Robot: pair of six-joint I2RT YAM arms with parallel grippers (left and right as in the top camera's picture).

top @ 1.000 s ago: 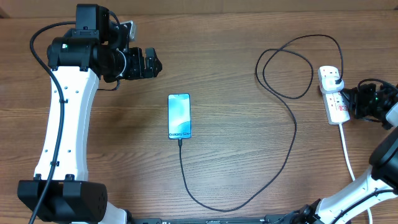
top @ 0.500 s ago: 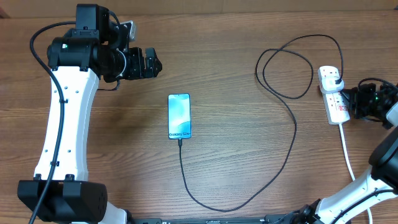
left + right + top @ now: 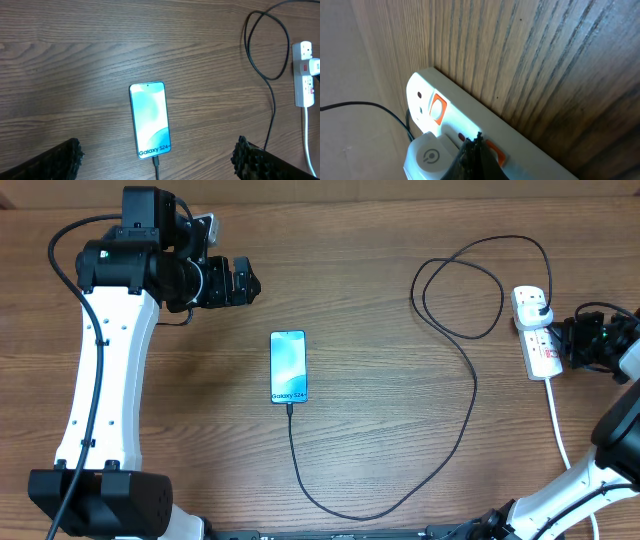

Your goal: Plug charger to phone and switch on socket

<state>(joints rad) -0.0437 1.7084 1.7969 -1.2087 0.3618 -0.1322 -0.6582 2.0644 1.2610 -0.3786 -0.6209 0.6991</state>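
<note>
The charger (image 3: 473, 395) loops from the bottom edge of the phone (image 3: 288, 367) over to the socket (image 3: 540, 345).

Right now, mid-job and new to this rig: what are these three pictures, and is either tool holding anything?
A two-armed robot works at a wooden table. One picture looks down from above; the other two come from a camera on each wrist. On the table lie a lit phone and a thin black charger cable running from its bottom edge to a white power strip. The left tool is open and empty. The right tool looks shut on nothing, its tip at an orange switch on the strip.
</note>
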